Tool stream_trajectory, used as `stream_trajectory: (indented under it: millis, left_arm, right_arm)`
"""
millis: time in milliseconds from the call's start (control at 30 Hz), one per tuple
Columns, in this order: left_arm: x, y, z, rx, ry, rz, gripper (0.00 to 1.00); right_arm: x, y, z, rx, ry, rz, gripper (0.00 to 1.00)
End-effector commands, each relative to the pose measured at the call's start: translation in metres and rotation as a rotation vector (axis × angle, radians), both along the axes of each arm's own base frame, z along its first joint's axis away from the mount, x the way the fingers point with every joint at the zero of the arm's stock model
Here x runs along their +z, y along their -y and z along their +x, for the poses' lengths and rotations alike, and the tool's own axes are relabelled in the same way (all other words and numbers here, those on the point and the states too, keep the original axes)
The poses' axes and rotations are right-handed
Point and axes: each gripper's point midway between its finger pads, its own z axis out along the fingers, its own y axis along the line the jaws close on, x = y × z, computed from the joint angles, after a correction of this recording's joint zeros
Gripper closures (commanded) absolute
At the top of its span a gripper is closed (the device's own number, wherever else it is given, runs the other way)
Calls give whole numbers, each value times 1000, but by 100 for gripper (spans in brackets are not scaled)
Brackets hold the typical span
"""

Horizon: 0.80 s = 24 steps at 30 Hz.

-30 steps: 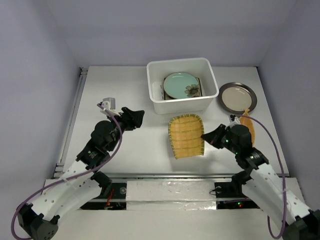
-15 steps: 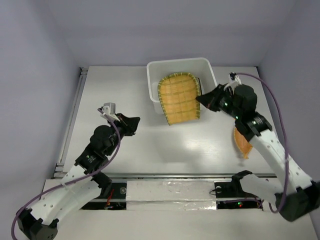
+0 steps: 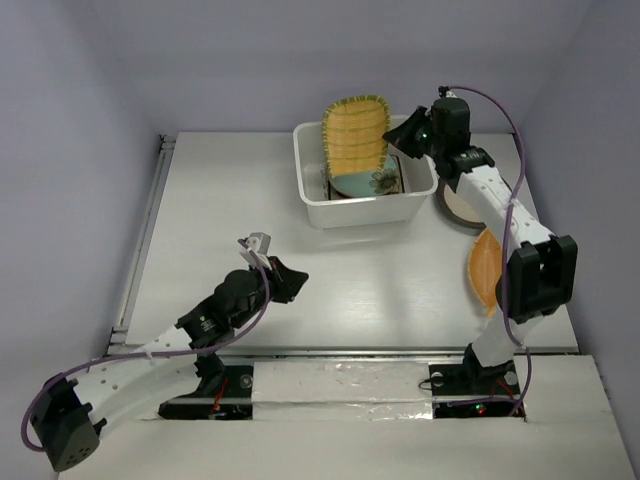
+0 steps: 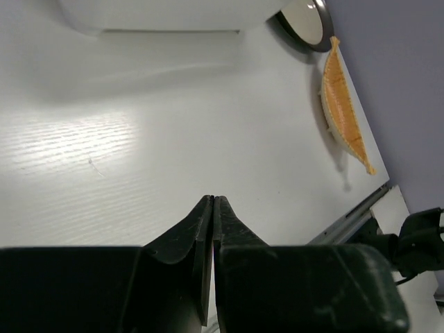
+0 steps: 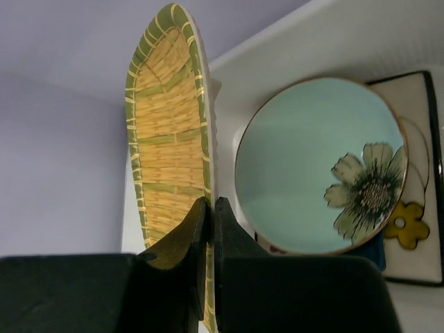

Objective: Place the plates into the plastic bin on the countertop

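Partly, dark-rimmed plate [image 3: 455, 212] behind right arm [image 3: 492, 192], bin [image 4: 159, 17] behind yellow plate.

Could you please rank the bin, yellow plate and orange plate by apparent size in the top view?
Largest first: plastic bin; yellow plate, held nearer the camera, so enlarged; orange plate, partly behind the right arm.

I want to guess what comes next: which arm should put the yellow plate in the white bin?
Right. The right end effector grips the yellow plate by its rim, above the plastic bin. The left end effector is shut, empty, far from the bin.
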Motion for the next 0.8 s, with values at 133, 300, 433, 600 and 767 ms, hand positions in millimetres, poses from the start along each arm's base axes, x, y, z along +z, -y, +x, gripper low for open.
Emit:
stream_trajectory:
  millis: [133, 300, 433, 600, 767]
  left_arm:
    - [19, 26, -6, -7, 55, -56, 100]
    - [21, 45, -15, -51, 59, -32, 100]
    - [27, 64, -19, -79, 64, -18, 100]
    - [18, 90, -23, -120, 48, 27, 90]
    - [16, 114, -33, -175, 37, 34, 76]
  right_arm:
    - [-18, 4, 36, -45, 9, -12, 100]
    - [-56, 3, 35, -34, -49, -34, 100]
    - [-73, 3, 42, -30, -90, -66, 100]
    - [-94, 3, 49, -19, -141, -115, 80]
    - [-92, 13, 44, -47, -137, -158, 43]
